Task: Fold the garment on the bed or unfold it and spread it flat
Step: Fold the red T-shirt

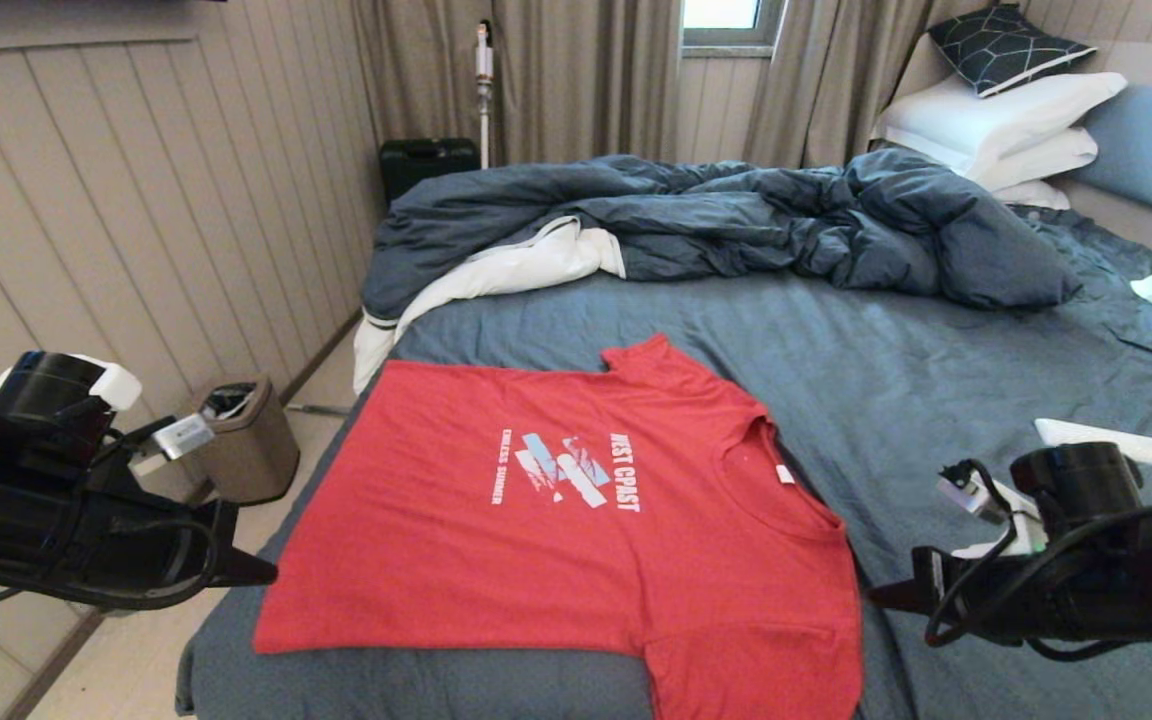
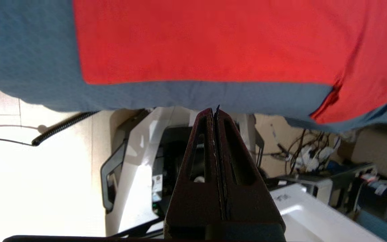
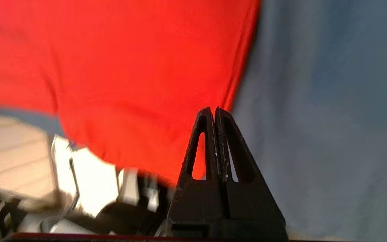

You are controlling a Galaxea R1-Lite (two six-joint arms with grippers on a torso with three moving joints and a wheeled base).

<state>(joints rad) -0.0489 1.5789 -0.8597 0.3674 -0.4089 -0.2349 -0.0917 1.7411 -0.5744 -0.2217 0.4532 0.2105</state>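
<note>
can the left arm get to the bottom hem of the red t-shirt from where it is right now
Probably yes. The left gripper, shut and empty, sits beside the red printed T-shirt, which is spread flat on the slate-blue bed, with nothing between it and the hem.

Beige panelled walls (image 1: 136, 180), taupe curtains (image 1: 576, 80) flanking a far window (image 1: 721, 20), a bin (image 1: 246, 440) on the pale floor (image 1: 126, 670) left.

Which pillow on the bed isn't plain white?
The dark pillow with the thin pale line pattern, propped on top of the stack by the headboard. The white pillows under it are plain.
</note>
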